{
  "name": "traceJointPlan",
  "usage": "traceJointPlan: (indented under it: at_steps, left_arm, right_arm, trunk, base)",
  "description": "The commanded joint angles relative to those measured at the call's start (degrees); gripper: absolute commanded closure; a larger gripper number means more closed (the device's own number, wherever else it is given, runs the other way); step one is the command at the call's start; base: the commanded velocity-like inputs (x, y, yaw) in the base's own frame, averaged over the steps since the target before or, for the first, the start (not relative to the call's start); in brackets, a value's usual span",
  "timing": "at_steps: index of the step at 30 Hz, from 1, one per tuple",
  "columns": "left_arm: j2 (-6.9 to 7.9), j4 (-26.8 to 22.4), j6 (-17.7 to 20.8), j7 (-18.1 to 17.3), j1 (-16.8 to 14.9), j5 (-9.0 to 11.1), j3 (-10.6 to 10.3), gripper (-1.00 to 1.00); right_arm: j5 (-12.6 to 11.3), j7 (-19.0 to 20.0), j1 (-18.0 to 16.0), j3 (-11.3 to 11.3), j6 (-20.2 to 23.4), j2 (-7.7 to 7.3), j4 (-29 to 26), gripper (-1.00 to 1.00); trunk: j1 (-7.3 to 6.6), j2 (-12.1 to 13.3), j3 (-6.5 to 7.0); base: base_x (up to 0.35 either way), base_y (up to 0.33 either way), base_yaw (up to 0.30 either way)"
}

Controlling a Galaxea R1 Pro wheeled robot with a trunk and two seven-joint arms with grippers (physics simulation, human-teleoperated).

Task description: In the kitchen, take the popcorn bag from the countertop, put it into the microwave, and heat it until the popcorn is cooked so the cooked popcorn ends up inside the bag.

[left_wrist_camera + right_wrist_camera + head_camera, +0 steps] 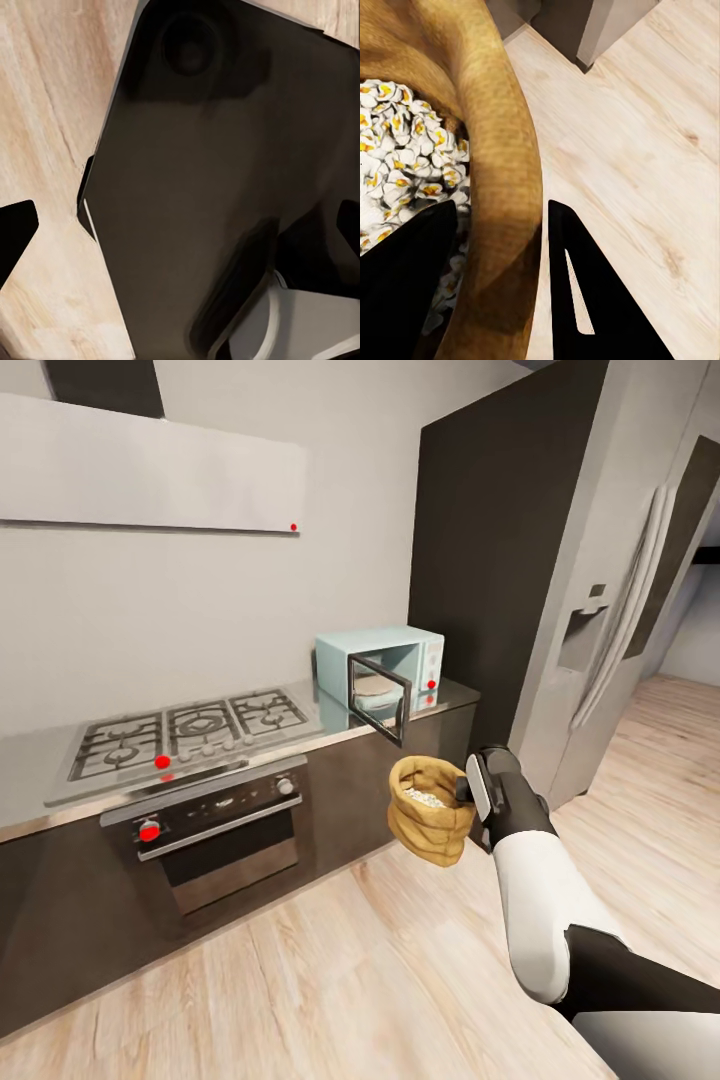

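A brown burlap popcorn bag (432, 820) hangs above the wooden floor in front of the cabinets, with my right gripper (466, 790) shut on its rim. In the right wrist view the sack's rim (506, 172) sits between the two dark fingers (592, 300), and white-yellow popcorn (405, 157) fills the mouth. The pale blue microwave (400, 645) stands on the grey countertop (455, 695) with its dark glass door (380, 702) swung open toward me. My left gripper (180, 232) is open, over my own dark body and the floor.
A gas hob (190, 730) is set into the countertop, left of the microwave, above a built-in dark oven (215, 830). A tall dark cabinet (490, 550) and a grey fridge (620, 590) stand to the right. Light wooden floor (330, 970) lies below.
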Motion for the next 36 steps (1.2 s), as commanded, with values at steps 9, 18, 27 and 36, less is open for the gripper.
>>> traceJointPlan:
  at_steps: [9, 18, 27, 36]
  left_arm:
    - [-0.02, -0.1, 0.0, 0.1, 0.0, 0.0, 0.1, -1.0]
    - [-0.02, -0.1, 0.0, 0.1, 0.0, 0.0, 0.0, -1.0]
    - [-0.02, -0.1, 0.0, 0.1, 0.0, 0.0, 0.1, -1.0]
    - [-0.09, -0.1, 0.0, 0.2, 0.0, 0.1, 0.1, -1.0]
  right_arm:
    - [0.6, 0.2, 0.0, -0.3, 0.3, -0.48, -0.1, 1.0]
    - [0.8, 0.2, 0.0, -0.3, 0.1, -1.24, -0.2, 1.0]
    - [0.9, 0.2, 0.0, -0.3, 0.1, -1.25, -0.6, 1.0]
    - [0.9, 0.2, 0.0, -0.3, 0.0, -1.25, -0.6, 1.0]
  trunk:
    - [0.03, 0.0, -0.06]
    - [0.03, 0.0, -0.06]
    - [0.03, 0.0, -0.06]
    - [0.03, 0.0, -0.06]
  base:
    - [0.264, -0.226, 0.0]
    - [0.265, -0.23, 0.0]
    - [0.265, -0.231, 0.006]
    - [0.199, -0.275, 0.242]
